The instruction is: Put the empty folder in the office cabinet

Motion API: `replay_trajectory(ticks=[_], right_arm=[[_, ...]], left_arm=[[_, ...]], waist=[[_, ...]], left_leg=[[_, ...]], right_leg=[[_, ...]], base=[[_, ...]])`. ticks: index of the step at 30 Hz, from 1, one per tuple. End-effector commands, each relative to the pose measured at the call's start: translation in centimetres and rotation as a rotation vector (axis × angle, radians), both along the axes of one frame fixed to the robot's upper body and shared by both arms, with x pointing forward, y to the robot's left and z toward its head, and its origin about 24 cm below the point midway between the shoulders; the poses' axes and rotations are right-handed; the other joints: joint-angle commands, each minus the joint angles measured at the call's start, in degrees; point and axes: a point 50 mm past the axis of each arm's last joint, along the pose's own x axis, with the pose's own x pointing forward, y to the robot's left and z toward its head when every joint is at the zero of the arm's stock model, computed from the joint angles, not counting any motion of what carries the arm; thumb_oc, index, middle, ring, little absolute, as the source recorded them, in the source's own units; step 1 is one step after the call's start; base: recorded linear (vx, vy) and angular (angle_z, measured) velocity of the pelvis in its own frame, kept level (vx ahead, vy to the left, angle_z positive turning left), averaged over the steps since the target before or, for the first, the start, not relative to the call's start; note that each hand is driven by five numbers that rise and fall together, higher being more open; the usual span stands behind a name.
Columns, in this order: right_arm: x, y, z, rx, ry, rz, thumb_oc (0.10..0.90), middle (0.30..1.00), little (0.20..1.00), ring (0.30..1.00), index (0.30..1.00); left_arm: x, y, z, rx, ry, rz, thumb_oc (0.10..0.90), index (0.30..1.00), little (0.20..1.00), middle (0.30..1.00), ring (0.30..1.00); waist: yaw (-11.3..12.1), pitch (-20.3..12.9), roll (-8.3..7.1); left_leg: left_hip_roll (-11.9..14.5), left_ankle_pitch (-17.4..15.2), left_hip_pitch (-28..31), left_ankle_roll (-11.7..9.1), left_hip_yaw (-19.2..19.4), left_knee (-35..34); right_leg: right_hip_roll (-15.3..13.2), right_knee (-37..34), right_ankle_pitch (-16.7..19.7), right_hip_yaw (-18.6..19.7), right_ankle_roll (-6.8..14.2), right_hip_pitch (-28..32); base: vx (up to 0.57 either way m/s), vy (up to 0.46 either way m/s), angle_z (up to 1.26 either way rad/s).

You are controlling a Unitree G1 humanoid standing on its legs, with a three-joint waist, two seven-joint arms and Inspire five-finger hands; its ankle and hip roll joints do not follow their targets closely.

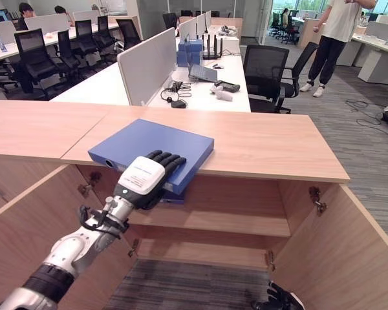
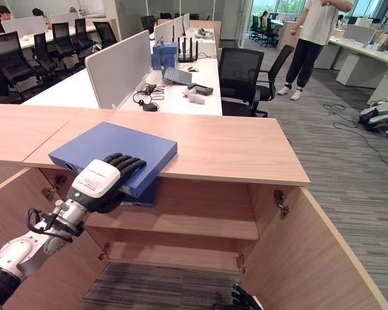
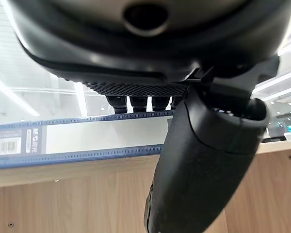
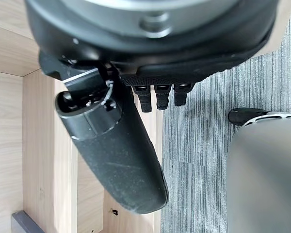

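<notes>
Office cabinet (image 1: 246,155) with open doors: its wooden counter carries the blue folder (image 1: 149,145), overhanging the front edge. Left hand (image 1: 145,177) is closing on that near corner, fingers (image 1: 168,158) on top, thumb beneath. Right hand (image 1: 281,298) hangs low, fingers relaxed.

floor: grey carpet (image 1: 349,129) | desks (image 1: 200,90), black chairs (image 1: 266,68) | standing person (image 1: 336,39)
</notes>
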Motion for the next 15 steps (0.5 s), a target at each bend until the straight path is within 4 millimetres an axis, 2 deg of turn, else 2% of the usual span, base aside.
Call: replay_trajectory(ticks=[1, 15], right_arm=[[4.44, -1.36, 1.83, -0.052, -0.161, 0.017, 0.800, 0.900, 0.900, 0.900, 0.900], [4.77, -0.85, 1.78, -0.034, -0.162, 0.020, 0.800, 0.900, 0.900, 0.900, 0.900]], left_arm=[[3.32, -0.30, 6.42, -0.079, -0.228, 0.010, 0.400, 0.300, 0.300, 0.300, 0.300], [2.60, -0.46, 7.07, -0.205, -0.255, 0.003, 0.400, 0.300, 0.300, 0.300, 0.300]], waist=[[-0.45, 0.54, 0.13], [-0.15, 0.56, -0.08]], left_leg=[[1.12, -6.10, 2.72, -2.46, 0.57, -0.04], [0.96, -6.44, 3.29, -2.25, 0.50, -0.04]], right_leg=[[-2.38, 0.68, -4.46, 3.02, 5.05, 1.29], [-2.33, 0.86, -4.63, 3.44, 4.82, 1.59]], base=[[0.00, 0.000, 0.00], [0.00, 0.000, 0.00]])
